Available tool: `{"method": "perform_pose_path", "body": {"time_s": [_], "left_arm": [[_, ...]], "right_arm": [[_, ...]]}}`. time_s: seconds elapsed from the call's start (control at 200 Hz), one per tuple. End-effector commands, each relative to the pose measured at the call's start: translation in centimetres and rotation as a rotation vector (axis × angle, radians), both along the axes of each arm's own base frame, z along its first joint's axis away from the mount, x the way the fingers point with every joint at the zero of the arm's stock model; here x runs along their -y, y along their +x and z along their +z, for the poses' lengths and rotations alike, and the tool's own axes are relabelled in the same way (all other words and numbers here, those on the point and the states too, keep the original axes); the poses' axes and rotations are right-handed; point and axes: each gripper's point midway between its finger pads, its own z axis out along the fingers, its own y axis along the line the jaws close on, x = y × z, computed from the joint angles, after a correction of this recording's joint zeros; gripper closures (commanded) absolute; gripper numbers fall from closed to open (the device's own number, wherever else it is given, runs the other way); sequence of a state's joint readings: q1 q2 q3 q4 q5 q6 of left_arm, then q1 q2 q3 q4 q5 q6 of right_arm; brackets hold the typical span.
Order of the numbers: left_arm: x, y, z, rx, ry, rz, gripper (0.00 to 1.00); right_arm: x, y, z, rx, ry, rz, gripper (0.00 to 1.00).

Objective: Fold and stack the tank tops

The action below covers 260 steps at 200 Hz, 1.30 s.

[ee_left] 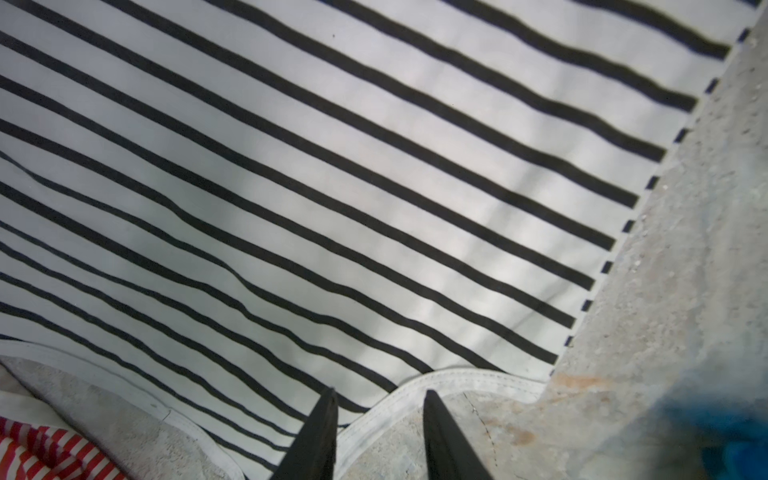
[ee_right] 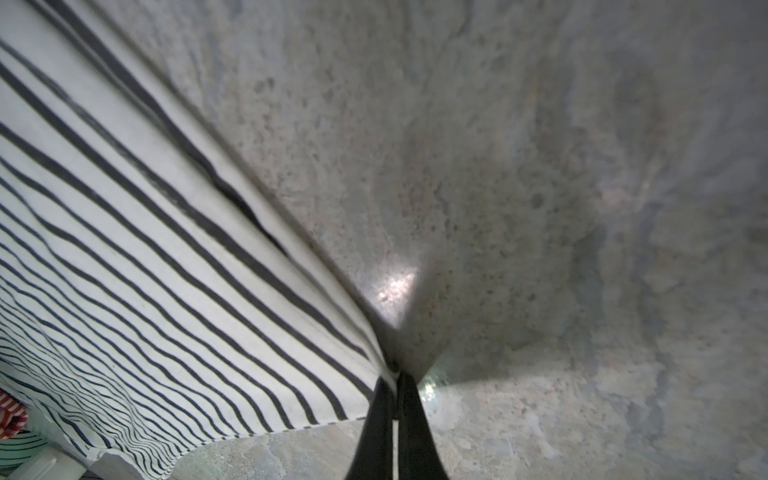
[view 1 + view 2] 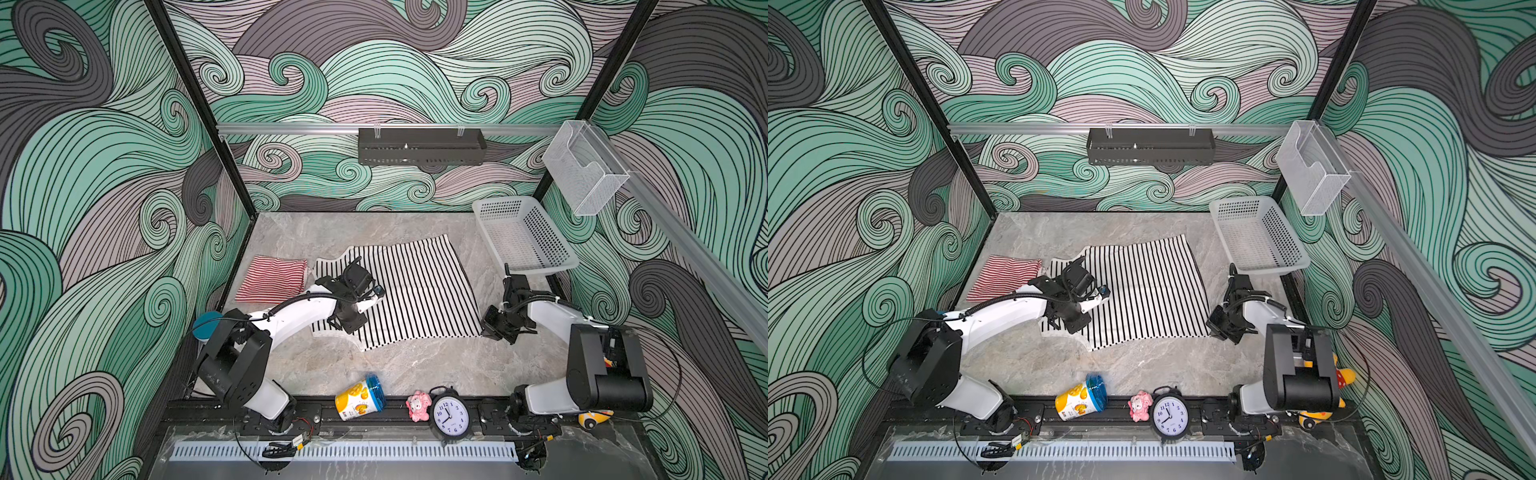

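Note:
The black-and-white tank top (image 3: 415, 291) (image 3: 1150, 286) lies spread flat mid-table in both top views. The red-and-white tank top (image 3: 272, 278) (image 3: 1003, 276) rests folded to its left. My left gripper (image 3: 338, 326) (image 3: 1054, 324) hovers low over the striped top's near left armhole. In the left wrist view it is open (image 1: 379, 392), its fingers either side of the white trim (image 1: 457, 380). My right gripper (image 3: 488, 332) (image 3: 1214, 332) is at the top's near right corner. In the right wrist view it is shut (image 2: 395, 382) on that corner, and the cloth (image 2: 166, 249) pulls up taut toward it.
A white mesh basket (image 3: 523, 237) stands at the back right, beside my right arm. Along the front rail lie a yellow can with a blue lid (image 3: 360, 397), a pink toy (image 3: 417, 405) and a black clock (image 3: 451, 415). A blue disc (image 3: 206, 326) sits by my left arm.

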State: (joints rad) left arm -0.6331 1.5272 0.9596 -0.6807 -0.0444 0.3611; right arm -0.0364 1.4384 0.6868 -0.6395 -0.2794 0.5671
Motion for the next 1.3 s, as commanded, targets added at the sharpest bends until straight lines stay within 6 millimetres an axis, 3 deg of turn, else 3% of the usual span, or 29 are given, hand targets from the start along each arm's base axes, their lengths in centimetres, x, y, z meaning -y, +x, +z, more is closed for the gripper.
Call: {"method": "perform_pose_path", "body": {"time_s": [0.0, 0.105, 0.225, 0.365, 0.586, 0.936, 1.296], "left_arm": [[-0.3, -1.3, -2.2, -0.032, 0.07, -0.071, 0.63], [-0.1, -2.3, -3.0, -0.056, 0.072, -0.09, 0.63], [1.2, -3.2, -2.3, -0.062, 0.022, -0.132, 0.61], [2.9, -4.4, -1.3, -0.052, -0.026, -0.209, 0.59], [3.8, -6.1, -1.9, -0.081, 0.019, -0.288, 0.58], [3.3, -6.7, -4.1, -0.085, 0.105, -0.315, 0.59], [2.9, -8.0, -4.5, -0.129, 0.102, -0.325, 0.66]], "right_arm": [[0.5, -1.0, 1.1, -0.005, -0.043, 0.009, 1.0], [0.4, -1.2, 2.3, 0.023, -0.038, 0.008, 1.0], [0.1, -1.2, 3.1, 0.041, -0.033, 0.012, 1.0], [-0.1, -1.3, 3.2, 0.035, -0.033, 0.017, 1.0], [-0.1, -1.3, 2.8, 0.032, -0.034, 0.011, 1.0], [-0.1, -1.1, 2.7, 0.024, -0.034, 0.012, 1.0], [0.0, -1.0, 2.6, 0.013, -0.041, 0.011, 1.0]]}}
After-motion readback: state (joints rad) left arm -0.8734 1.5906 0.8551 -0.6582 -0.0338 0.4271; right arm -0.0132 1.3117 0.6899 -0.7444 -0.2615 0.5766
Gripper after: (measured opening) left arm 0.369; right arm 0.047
